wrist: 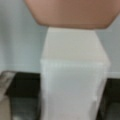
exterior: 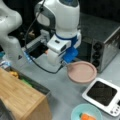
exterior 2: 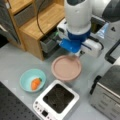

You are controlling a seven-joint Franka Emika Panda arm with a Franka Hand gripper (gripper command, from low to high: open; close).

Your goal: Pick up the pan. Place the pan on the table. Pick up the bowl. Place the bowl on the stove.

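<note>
Grey bench (exterior 2: 17, 57) carries everything — the hand (exterior 2: 78, 53) grips the pan (exterior 2: 66, 67) by its pink edge, stove (exterior 2: 56, 100) and bowl (exterior 2: 32, 80) just beyond it.

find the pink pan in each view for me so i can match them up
Front view: pan right of centre, above the stove.
Front view: pan at centre, above the stove, right of the bowl.
Wrist view: pan along the top edge, white gripper finger running down.
Shared landmark: the stove, front views only.
</note>
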